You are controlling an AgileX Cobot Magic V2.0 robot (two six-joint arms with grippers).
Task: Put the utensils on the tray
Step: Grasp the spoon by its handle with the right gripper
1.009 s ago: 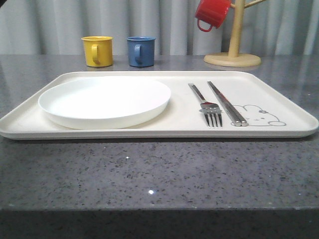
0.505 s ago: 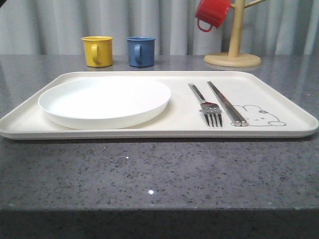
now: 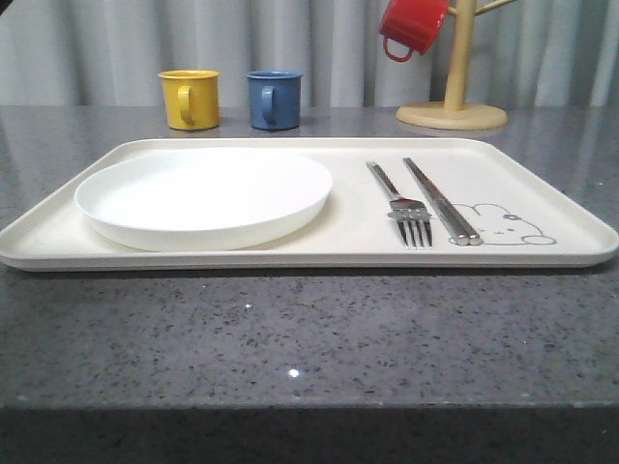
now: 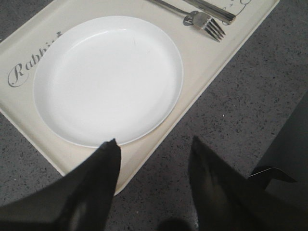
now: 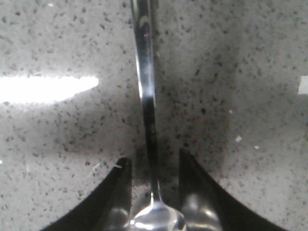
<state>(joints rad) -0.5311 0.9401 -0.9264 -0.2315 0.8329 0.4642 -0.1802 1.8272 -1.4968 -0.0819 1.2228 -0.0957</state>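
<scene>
The cream tray (image 3: 290, 253) lies across the counter. On its left half sits the white plate (image 3: 203, 196); on its right lie the fork (image 3: 406, 211) and the chopsticks (image 3: 440, 201), side by side next to the rabbit drawing. My left gripper (image 4: 154, 149) hangs open above the tray's near rim (image 4: 144, 154), beside the plate (image 4: 108, 79), holding nothing. In the right wrist view the spoon (image 5: 148, 110) stretches away over the speckled counter. My right gripper (image 5: 155, 161) is part open around it, with the bowl between the fingers and the handle pointing away.
A yellow mug (image 3: 189, 99) and a blue mug (image 3: 274, 99) stand behind the tray. A red mug (image 3: 413, 24) hangs on a wooden mug tree (image 3: 453, 106) at the back right. Bare grey counter runs along the front of the tray.
</scene>
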